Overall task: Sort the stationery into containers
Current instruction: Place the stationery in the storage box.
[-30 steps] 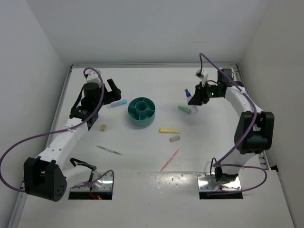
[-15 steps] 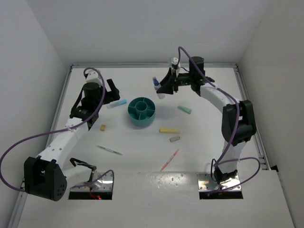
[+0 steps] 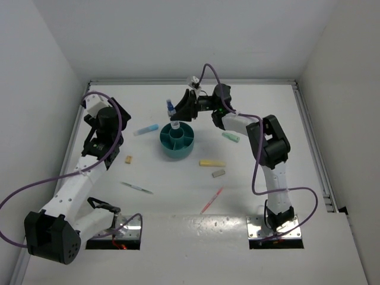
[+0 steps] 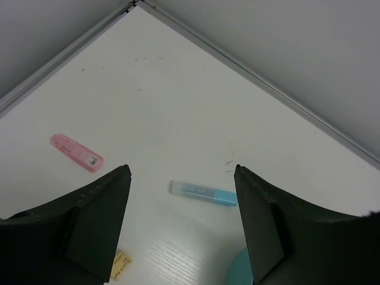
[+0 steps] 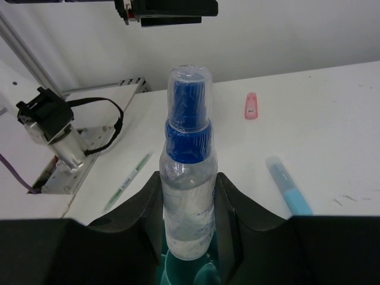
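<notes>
My right gripper is shut on the clear blue-capped bottle and holds it upright over the far edge of the round teal tub. My left gripper is open and empty, raised over the far left of the table. Below it lie a light-blue stick, a pink stick and a tan block. The tub's rim shows at the bottom of the left wrist view.
Right of the tub lie a mint-green stick, a yellow stick and a grey block. A red pen and a white-green pen lie nearer the front. White walls enclose the table.
My right arm has swung left across the table with the bottle, from the right side to above the tub. My left gripper has drawn back to the left, away from the light-blue stick.
</notes>
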Action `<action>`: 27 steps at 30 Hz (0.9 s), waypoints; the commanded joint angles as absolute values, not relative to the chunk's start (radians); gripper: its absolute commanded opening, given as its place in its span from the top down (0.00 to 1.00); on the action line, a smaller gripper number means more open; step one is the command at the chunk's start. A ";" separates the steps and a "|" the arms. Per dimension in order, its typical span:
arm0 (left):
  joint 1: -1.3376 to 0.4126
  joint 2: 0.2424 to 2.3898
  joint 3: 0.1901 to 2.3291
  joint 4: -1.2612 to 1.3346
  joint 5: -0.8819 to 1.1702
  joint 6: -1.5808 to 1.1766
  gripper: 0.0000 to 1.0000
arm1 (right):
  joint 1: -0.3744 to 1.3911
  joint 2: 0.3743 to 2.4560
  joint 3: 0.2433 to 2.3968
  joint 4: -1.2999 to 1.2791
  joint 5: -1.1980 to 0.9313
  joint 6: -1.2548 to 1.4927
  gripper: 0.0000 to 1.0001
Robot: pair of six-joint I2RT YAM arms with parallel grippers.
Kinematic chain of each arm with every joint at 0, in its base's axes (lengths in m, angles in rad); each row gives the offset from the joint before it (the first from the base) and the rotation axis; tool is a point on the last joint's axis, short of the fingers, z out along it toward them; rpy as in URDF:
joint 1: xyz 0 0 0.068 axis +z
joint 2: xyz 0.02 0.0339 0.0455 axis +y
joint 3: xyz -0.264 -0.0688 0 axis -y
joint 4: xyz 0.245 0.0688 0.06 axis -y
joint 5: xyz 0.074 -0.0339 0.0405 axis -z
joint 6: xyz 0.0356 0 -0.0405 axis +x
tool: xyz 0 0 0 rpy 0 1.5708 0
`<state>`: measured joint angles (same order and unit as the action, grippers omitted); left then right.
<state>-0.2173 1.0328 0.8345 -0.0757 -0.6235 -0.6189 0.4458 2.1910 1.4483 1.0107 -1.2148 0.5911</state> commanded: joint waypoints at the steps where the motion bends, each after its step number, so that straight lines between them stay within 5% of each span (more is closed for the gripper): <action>1: -0.222 1.031 0.841 -0.069 -0.680 -0.643 0.24 | 0.456 2.189 1.483 1.200 -1.229 0.650 1.00; 20: -0.222 1.060 0.850 -0.078 -0.650 -0.661 0.20 | 0.456 2.270 1.382 1.163 -1.247 0.563 0.99; 23: -0.222 1.060 0.850 -0.078 -0.650 -0.661 0.20 | 0.456 2.279 1.382 1.163 -1.247 0.563 0.90; 24: -0.222 1.060 0.850 -0.078 -0.650 -0.661 0.20 | 0.456 2.279 1.382 1.154 -1.247 0.563 0.79; 27: -0.222 1.071 0.850 -0.078 -0.650 -0.672 0.19 | 0.456 2.279 1.371 1.144 -1.247 0.554 0.65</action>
<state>-0.2173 1.0615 0.8345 -0.0826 -0.6476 -0.6502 0.4500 2.2890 1.3792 1.0824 -1.2324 0.6010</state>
